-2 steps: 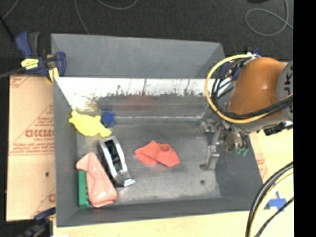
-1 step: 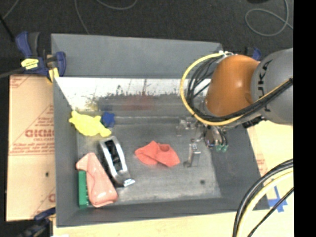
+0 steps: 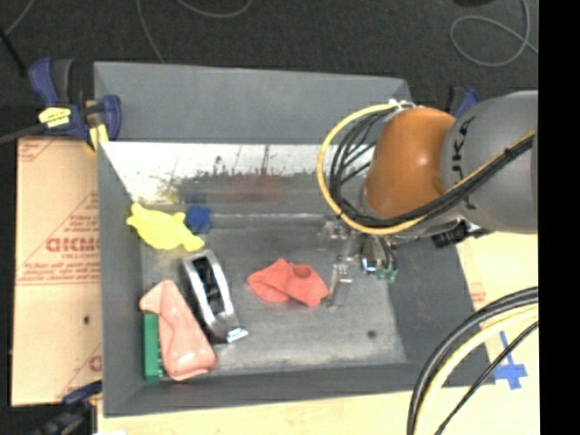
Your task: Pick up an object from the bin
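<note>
Here, the gripper (image 3: 347, 281) hangs low over the middle of the bin (image 3: 272, 374), just beside the right edge of a crumpled salmon-red piece (image 3: 288, 284) lying flat on the bin's floor. Whether the gripper is open or closed I cannot tell, and I see nothing in its grasp. The red piece is the thing nearest to it, and it looks like thin cloth or rubber: light, limp and likely to fold or slide rather than resist. A pinch on one of its raised wrinkles near the right edge would probably hold better than a bite on the flat part. Counted, the bin holds six things, one of each. Besides the red piece there is a yellow lump (image 3: 163, 227) near the left wall, with a small blue bit (image 3: 198, 217) touching its right side. A silver-and-black tape-dispenser-like object (image 3: 210, 295) lies left of centre. A pink soft shape (image 3: 181, 329) and a green bar (image 3: 151, 347) sit together in the near left corner.
</note>
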Motion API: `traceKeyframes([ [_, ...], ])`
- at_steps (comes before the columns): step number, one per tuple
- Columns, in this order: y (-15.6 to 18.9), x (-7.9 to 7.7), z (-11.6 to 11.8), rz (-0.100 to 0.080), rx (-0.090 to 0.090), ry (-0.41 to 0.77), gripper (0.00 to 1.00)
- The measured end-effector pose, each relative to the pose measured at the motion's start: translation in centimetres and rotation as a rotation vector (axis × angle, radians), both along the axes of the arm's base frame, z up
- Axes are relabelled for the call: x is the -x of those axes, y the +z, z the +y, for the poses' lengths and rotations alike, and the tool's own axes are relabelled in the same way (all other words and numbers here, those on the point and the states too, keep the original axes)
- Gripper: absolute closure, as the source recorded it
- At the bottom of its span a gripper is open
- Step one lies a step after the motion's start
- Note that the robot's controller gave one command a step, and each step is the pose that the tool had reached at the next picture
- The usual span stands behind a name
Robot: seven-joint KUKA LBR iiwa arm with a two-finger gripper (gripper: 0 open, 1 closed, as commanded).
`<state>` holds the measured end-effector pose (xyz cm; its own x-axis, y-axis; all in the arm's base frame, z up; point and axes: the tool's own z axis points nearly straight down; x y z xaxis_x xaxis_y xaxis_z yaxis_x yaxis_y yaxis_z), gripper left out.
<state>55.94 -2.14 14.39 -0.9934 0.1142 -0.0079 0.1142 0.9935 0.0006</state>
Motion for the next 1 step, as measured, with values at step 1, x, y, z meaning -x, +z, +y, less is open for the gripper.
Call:
traceKeyframes([
  [1,-5.15,-1.07,1.48,-0.004,0.000,-0.188,0.00],
])
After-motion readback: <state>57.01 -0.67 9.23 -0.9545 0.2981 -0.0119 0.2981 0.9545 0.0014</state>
